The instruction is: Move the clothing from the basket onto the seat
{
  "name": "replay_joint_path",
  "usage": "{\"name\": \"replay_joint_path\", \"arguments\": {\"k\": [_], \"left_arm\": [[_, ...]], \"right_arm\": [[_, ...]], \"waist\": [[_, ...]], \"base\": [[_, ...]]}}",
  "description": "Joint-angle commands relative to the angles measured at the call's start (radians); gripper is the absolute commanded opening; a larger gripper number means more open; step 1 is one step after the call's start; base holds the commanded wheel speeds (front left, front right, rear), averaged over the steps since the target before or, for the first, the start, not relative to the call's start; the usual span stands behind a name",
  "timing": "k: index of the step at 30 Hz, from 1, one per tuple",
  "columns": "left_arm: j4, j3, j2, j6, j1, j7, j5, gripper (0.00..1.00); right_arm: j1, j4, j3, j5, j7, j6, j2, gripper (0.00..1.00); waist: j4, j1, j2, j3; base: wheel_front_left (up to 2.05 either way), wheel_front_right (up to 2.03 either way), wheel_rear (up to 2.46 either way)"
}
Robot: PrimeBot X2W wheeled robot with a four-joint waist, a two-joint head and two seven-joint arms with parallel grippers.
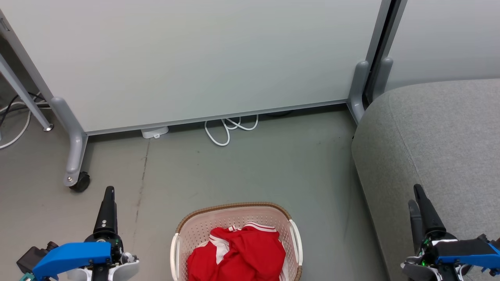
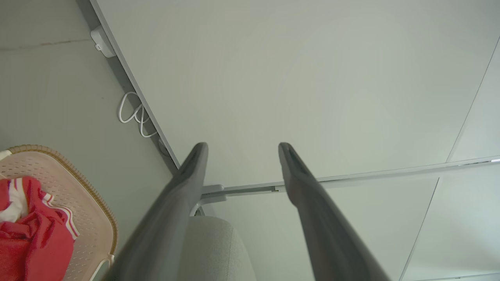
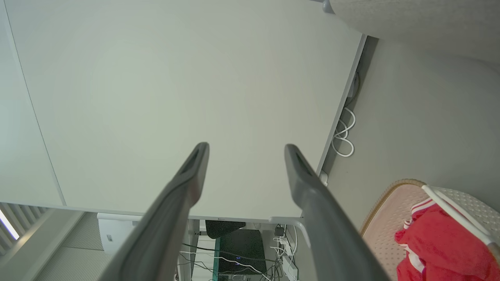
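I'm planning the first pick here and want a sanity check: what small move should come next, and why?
Probably swing the right gripper inward and down toward the clothing. Both it and the left gripper are open and empty, flanking the basket, where the red pile still lies; the right one is nearer the seat, so its reach there looks shorter.

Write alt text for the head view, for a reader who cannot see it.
A cream laundry basket holding red clothing with white trim sits on the grey floor at bottom centre, with a light-grey sofa at the right. The left gripper and right gripper rise at the lower corners, holding nothing. A white partition stands behind.
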Motion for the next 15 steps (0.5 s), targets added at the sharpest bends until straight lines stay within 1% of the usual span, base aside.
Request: {"name": "replay_joint_path", "arguments": {"k": [1,7,15], "left_arm": [[-0.024,0.0,0.008,-0.001,-0.034,-0.01,0.035,1.0],[-0.046,-0.005,0.008,0.003,-0.04,-0.036,0.159,1.0],[-0.073,-0.038,0.009,0.031,-0.043,-0.068,0.347,1.0]], "right_arm": [[-0.028,-0.023,0.001,-0.032,-0.01,0.001,-0.004,1.0],[-0.033,-0.043,0.01,-0.154,-0.036,0.001,-0.005,1.0],[-0.036,-0.068,0.032,-0.327,-0.068,0.001,-0.006,1.0]], "waist": [[0.0,0.0,0.0,0.001],[0.001,0.0,0.0,0.004],[0.001,0.0,0.0,0.009]], "base": [[0.0,0.0,0.0],[0.0,0.0,0.0],[0.0,0.0,0.0]]}}
